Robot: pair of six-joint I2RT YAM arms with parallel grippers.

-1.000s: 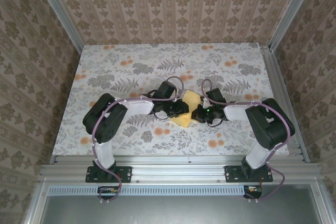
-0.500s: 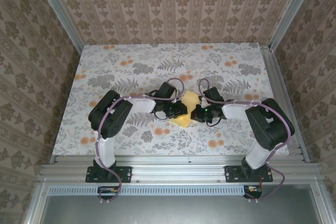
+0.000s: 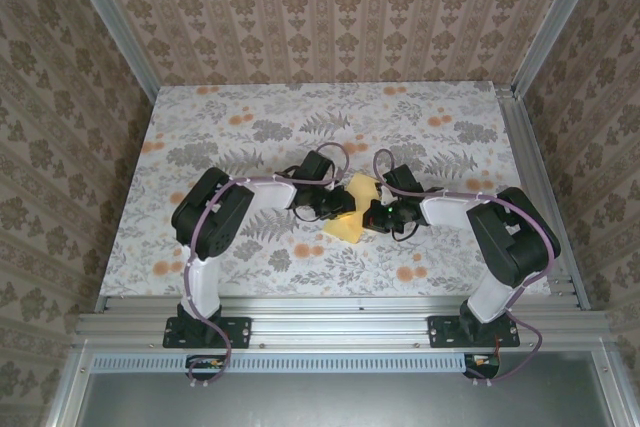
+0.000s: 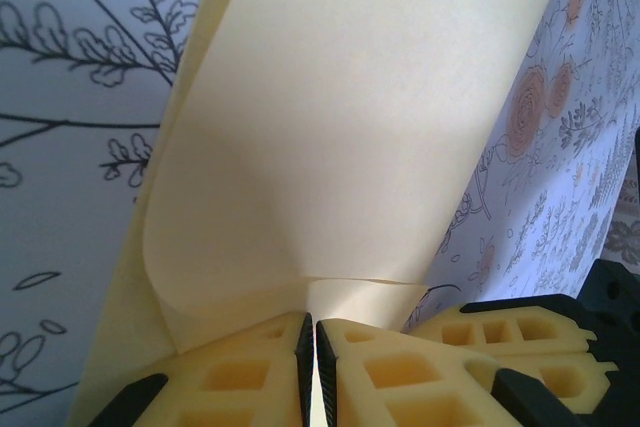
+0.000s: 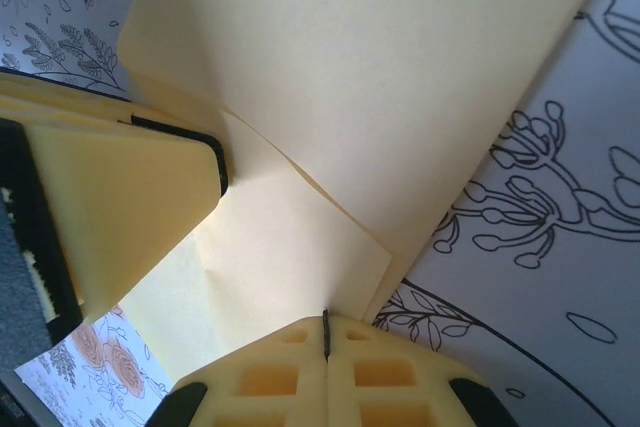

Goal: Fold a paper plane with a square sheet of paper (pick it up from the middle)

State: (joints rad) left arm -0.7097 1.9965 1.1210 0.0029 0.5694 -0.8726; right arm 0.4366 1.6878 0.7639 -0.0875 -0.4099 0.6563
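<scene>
**At the table's middle, both jaws touch the paper**

Near the middle of the table (image 3: pixel 250 107), the square sheet of paper (image 3: pixel 348 228) lies mostly hidden under our two wrists. The left jaws rest on its curled fold, and the right jaws are clenched on a corner. The left elbow has swung inward since a second ago.

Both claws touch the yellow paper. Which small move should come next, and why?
Probably press the left claw down to flatten the fold: the square sheet of paper is doubled over, its bend rounded, uncreased; the right claw pins its edge.
</scene>
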